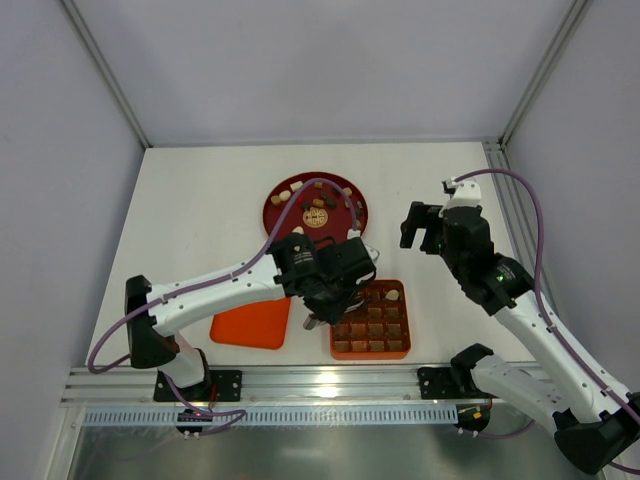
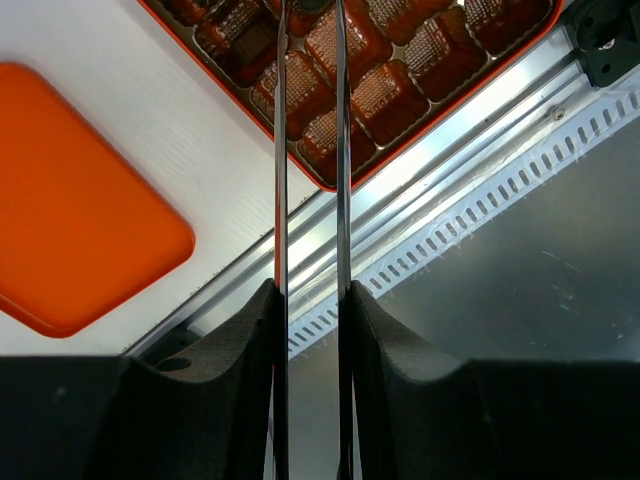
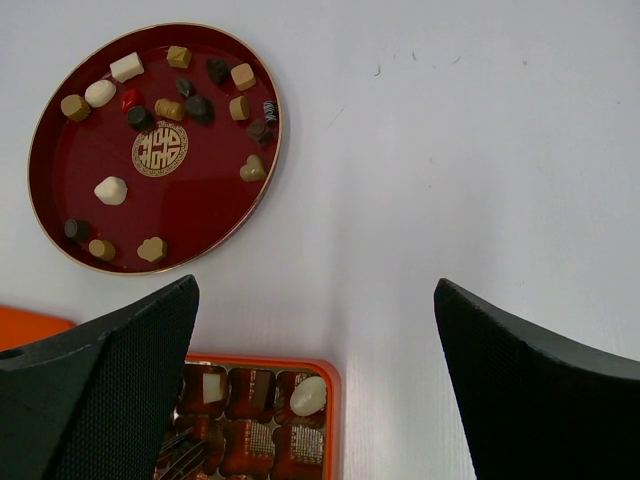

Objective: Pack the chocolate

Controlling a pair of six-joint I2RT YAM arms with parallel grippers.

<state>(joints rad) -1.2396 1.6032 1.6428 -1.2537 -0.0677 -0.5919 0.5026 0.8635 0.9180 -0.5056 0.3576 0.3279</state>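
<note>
white table (image 1: 200, 200): plate (image 3: 200, 190), tray (image 1: 371, 355), lid (image 1: 250, 325)

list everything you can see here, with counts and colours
plate: one, dark red, gold emblem, far middle of the table
chocolate: roughly nineteen on the plate, cream, caramel and dark; a few more in the tray
tray: one, orange-red, gridded, near edge
lid: one, orange-red, flat, left of the tray
table: one, white
rail: one, silver, along the near edge
left gripper: thin fingers close together over the tray; any hold unclear
right gripper: wide open, empty
</note>
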